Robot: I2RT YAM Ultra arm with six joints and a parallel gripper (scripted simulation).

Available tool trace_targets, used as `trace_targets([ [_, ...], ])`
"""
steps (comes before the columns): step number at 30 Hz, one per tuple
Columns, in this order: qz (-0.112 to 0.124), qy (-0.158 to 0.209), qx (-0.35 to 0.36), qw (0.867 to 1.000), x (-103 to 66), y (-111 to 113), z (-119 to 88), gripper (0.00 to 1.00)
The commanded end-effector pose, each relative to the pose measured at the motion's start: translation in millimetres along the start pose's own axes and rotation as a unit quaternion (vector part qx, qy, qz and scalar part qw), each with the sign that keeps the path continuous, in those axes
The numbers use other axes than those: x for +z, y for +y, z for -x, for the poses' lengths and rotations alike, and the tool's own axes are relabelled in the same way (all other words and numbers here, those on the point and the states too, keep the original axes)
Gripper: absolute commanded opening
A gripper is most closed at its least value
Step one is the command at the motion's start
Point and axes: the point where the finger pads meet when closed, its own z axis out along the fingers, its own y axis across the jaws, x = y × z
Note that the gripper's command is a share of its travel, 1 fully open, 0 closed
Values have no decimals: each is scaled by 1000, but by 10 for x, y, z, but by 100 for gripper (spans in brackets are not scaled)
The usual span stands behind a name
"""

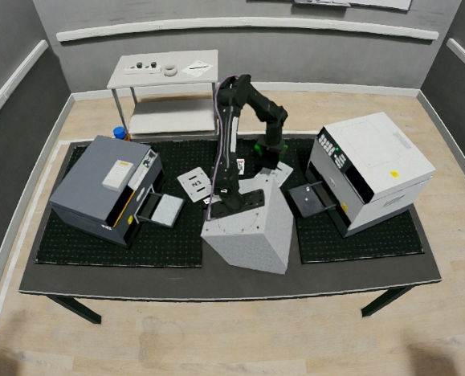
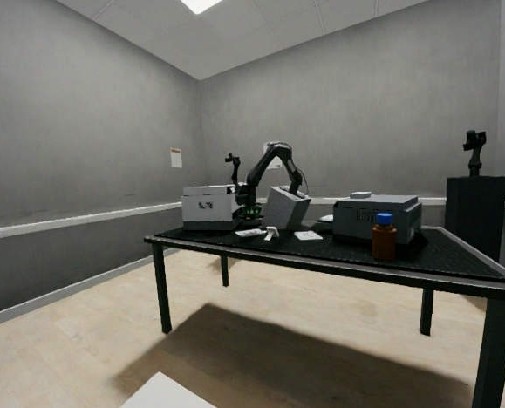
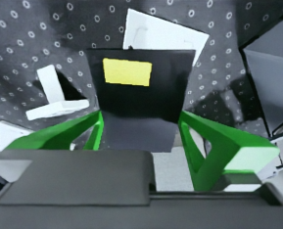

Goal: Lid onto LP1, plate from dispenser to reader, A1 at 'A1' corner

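My gripper (image 1: 269, 157) hangs over the middle back of the bench, between the two machines. In the wrist view its green fingers are closed on the sides of a dark lid (image 3: 140, 105) with a yellow label at its far end. The lid hangs above the mat, just short of the white LP1 pad (image 3: 165, 34), which also shows in the overhead view (image 1: 279, 173). The light grey plate (image 1: 166, 209) lies uncovered on the dispenser's stage. The reader's dark stage (image 1: 307, 200) is empty.
The grey dispenser (image 1: 103, 190) stands left and the white reader (image 1: 369, 169) right. The N1 pad (image 1: 194, 184) lies left of the arm's grey pedestal (image 1: 248, 226). White locator pieces (image 3: 54, 98) lie on the mat. The capped brown bottle (image 2: 383, 237) stands behind the dispenser.
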Motion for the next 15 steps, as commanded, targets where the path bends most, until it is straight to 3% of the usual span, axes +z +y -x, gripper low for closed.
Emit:
trace_targets([
  [1, 6, -8, 38, 999, -46, -80, 86, 85],
  [9, 13, -9, 84, 996, -21, -310, 91, 85],
  [15, 18, -28, 108, 994, -109, -275, 192, 85],
])
